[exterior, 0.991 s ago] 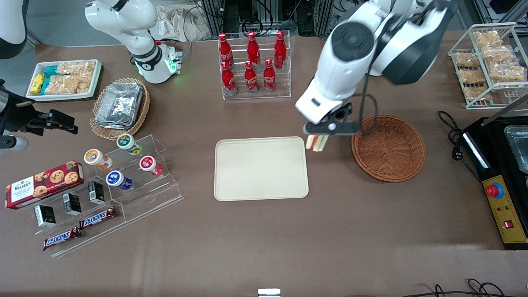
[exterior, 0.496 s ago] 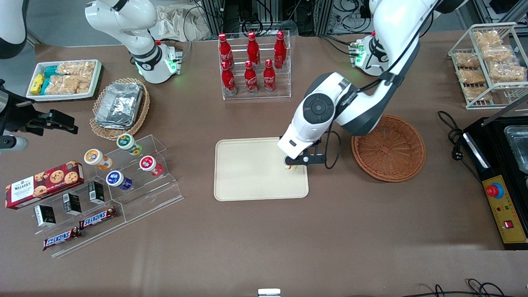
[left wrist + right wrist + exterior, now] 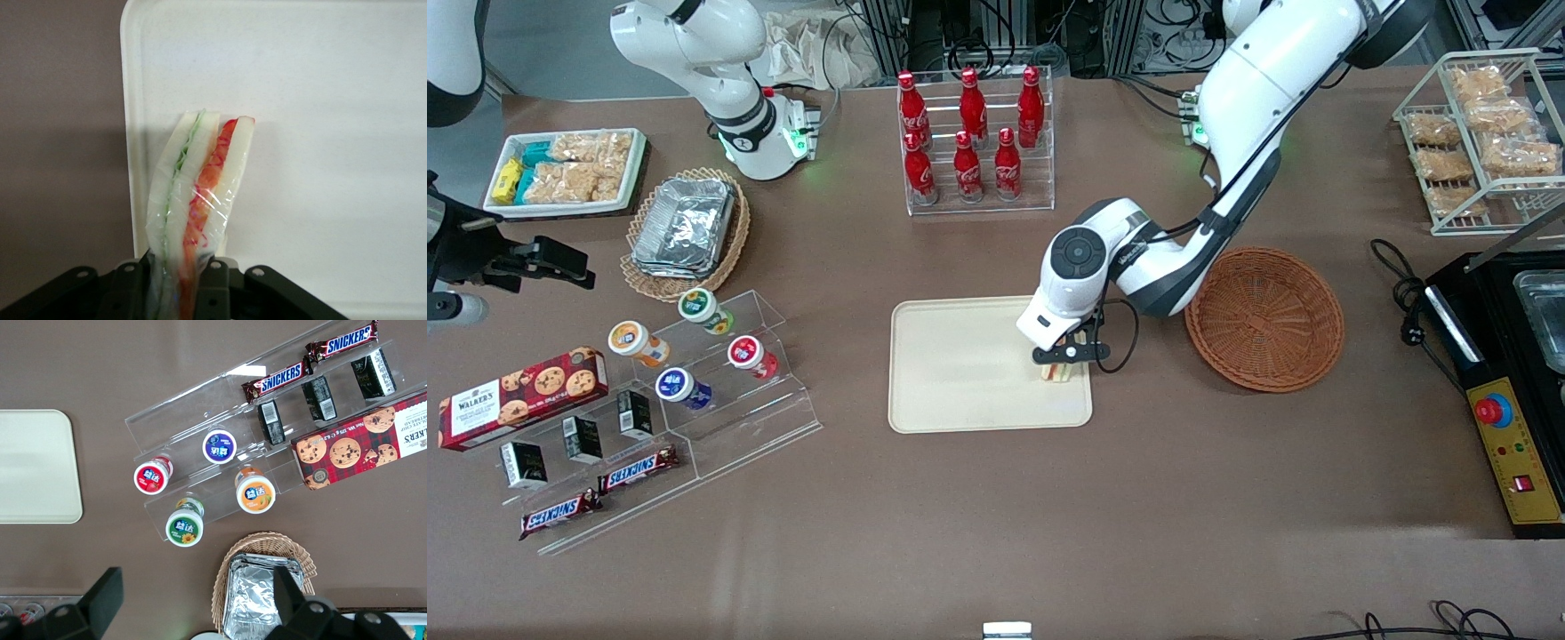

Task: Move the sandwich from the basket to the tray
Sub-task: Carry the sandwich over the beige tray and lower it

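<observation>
Carried clear of your round reddish-brown wicker basket (image 3: 1264, 318), the plastic-wrapped triangular white-bread sandwich (image 3: 197, 213) now hangs low over the flat cream-beige tray (image 3: 960, 391), the gripper (image 3: 1069, 356) jaws clenched on it, so release looks next.

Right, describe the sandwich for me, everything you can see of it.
The sandwich is a thin wedge of white bread in clear film, with a green layer and an orange-red layer along its cut edge. The gripper is shut on one end of it, holding it on edge. It hangs low over the cream tray, near the edge closest to the basket. Whether it touches the tray cannot be told.
</observation>
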You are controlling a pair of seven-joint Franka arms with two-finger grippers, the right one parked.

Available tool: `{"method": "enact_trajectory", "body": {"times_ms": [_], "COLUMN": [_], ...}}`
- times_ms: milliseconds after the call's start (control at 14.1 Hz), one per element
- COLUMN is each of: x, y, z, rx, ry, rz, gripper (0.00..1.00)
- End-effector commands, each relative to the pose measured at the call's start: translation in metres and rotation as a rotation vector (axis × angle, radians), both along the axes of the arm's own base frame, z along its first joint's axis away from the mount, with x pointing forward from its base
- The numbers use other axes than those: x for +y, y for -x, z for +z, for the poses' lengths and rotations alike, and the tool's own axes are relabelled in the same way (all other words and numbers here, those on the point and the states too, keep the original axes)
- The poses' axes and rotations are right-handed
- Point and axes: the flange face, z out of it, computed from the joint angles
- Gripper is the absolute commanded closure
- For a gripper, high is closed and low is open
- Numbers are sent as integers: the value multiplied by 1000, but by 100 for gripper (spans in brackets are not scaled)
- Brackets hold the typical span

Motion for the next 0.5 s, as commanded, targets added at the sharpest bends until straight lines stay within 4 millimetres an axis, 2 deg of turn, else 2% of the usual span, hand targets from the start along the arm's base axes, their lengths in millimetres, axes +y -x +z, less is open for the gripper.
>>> {"method": "enact_trajectory", "body": {"times_ms": [0,71,425], "x": [-3,-3,-2], "y": [-3,-4,-12], "z": [-1,0,8], "rx": [-30,-32,-42], "ry": [-9,-10,1], "rz": [24,26,41], "gripper": [25,0,0]}}
